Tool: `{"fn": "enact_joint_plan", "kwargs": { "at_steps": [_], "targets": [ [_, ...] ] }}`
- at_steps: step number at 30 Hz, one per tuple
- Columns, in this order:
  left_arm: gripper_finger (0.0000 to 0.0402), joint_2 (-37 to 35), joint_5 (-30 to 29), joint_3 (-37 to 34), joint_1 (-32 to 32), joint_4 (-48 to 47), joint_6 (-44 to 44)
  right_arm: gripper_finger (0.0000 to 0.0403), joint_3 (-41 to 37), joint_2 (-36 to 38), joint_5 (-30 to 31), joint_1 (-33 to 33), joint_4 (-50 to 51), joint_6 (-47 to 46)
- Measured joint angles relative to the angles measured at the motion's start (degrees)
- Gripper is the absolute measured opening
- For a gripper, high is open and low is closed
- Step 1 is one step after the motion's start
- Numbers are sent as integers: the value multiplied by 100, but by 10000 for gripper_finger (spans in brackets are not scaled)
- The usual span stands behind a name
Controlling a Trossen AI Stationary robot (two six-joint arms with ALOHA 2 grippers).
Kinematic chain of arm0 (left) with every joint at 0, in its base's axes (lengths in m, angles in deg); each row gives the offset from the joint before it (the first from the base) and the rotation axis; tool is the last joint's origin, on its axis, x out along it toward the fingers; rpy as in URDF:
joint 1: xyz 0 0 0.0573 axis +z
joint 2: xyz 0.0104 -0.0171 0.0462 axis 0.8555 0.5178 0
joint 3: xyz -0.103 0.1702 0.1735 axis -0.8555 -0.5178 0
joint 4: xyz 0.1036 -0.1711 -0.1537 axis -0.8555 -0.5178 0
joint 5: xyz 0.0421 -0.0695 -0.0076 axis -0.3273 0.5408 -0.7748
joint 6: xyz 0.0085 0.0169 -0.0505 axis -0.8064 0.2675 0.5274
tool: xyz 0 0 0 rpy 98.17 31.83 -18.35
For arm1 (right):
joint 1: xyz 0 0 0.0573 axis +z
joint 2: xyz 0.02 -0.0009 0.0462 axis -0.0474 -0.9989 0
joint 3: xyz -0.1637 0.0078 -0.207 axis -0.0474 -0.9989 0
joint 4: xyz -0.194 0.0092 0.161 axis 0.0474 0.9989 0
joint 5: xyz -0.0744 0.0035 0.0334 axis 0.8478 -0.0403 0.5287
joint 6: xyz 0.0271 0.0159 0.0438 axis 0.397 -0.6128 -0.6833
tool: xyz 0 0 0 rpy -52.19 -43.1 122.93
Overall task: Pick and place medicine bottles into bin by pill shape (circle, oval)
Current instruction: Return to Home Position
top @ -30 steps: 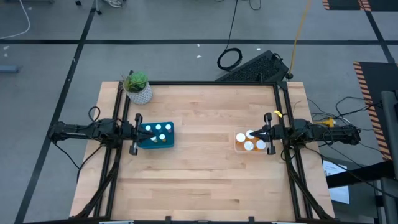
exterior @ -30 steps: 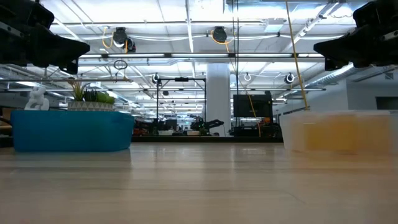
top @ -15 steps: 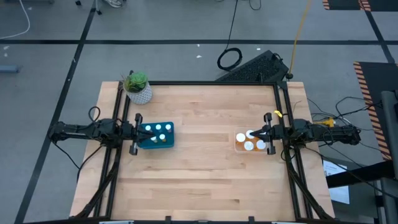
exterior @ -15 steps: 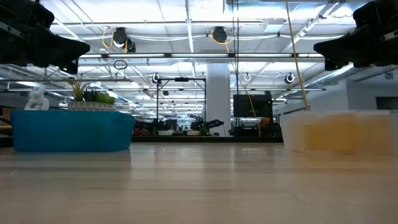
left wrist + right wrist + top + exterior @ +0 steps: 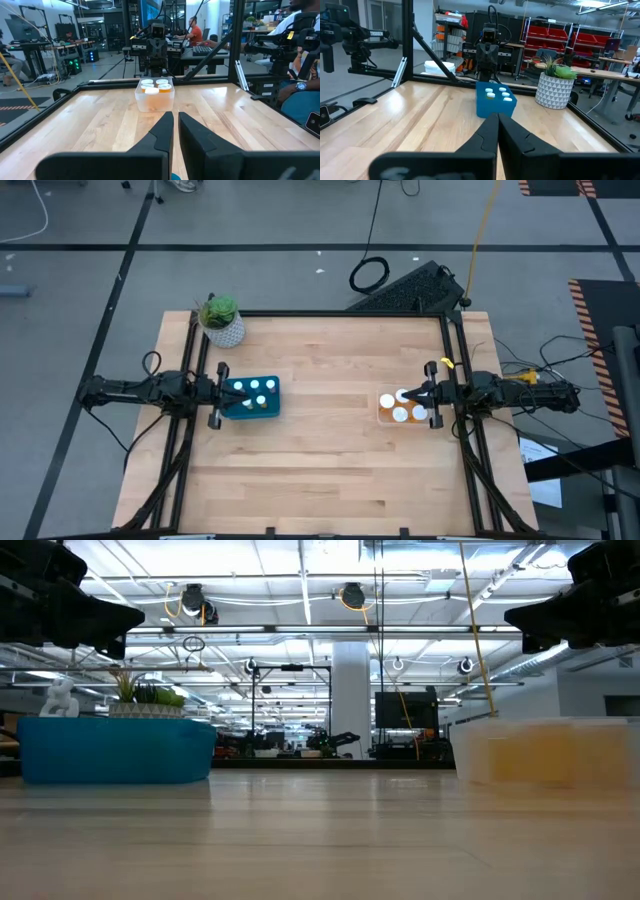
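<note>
Bottles: all medicine bottles sit binned, some in the blue bin, others in the clear bin well right of it.
Left gripper: hanging over the blue bin's outer side, fingers nearly together, holding nothing.
Right gripper: over the clear bin, pinched closed, empty.
Risk: either arm dropping low could knock its bin and spill caps.

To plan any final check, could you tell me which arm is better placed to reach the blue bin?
Left: the left gripper sits beside the blue bin; the right gripper is across the table by the clear bin.
</note>
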Motion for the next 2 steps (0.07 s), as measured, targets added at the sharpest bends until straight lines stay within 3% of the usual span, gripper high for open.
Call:
{"fn": "enact_joint_plan", "kwargs": {
  "at_steps": [2],
  "targets": [
    [31, 0, 0, -1, 1, 0, -7, 0, 0, 0, 0, 1, -1, 0]
  ]
}}
